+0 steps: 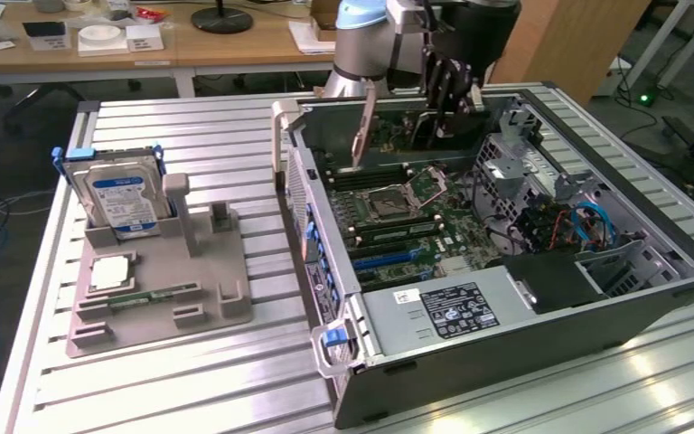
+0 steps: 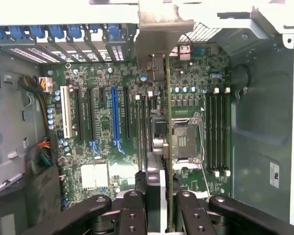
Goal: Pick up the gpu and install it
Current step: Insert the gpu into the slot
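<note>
The gpu (image 2: pixel 158 169) is off the table (image 1: pixel 178 380) and held on edge over the open computer case (image 1: pixel 636 298), at the far end of the case in the exterior view. Its silvery bracket (image 1: pixel 363 127) hangs toward the rear wall. The pincer (image 2: pixel 160 215) is closed partway, a finger on each face of the card, and holds nothing else. The pick-up therefore appears complete. Installation does not: in the wrist view the card stands clear above the motherboard (image 2: pixel 103 132), and the expansion slots, including the long blue slot (image 2: pixel 115 117), lie uncovered to one side of the card's edge. From this angle the card sits nearer the processor socket (image 2: pixel 186 142) than any slot, though whether that offset is real cannot be judged. The bracket is not seated at the rear slot openings. On the exterior view's left, the grey fixture (image 1: pixel 160 316) carries the hard drive (image 1: pixel 120 199), upright and untouched.
</note>
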Tool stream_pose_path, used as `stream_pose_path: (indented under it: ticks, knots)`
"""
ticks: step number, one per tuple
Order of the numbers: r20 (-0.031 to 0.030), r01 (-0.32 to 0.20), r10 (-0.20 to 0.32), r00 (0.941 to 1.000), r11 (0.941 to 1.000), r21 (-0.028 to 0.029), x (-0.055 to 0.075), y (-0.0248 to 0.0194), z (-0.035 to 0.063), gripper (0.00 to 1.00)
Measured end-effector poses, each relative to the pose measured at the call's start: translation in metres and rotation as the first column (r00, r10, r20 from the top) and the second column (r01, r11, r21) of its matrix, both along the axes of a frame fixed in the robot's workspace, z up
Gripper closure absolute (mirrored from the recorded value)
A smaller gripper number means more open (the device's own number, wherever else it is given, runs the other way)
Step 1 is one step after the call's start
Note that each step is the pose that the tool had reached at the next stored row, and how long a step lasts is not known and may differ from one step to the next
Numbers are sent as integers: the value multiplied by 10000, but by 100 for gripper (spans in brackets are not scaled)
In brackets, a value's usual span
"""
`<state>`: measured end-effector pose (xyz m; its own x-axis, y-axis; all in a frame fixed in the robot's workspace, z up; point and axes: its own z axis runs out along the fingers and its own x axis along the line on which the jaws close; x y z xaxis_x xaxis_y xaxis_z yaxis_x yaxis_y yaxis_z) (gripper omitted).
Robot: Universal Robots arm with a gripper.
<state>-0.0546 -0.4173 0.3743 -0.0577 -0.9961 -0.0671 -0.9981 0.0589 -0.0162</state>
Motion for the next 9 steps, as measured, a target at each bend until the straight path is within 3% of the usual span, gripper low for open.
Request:
stream_pose_path:
  ticks: [9]
  knots:
    - [151,-384,384,9991,9993,-4,-13,0,-85,72]
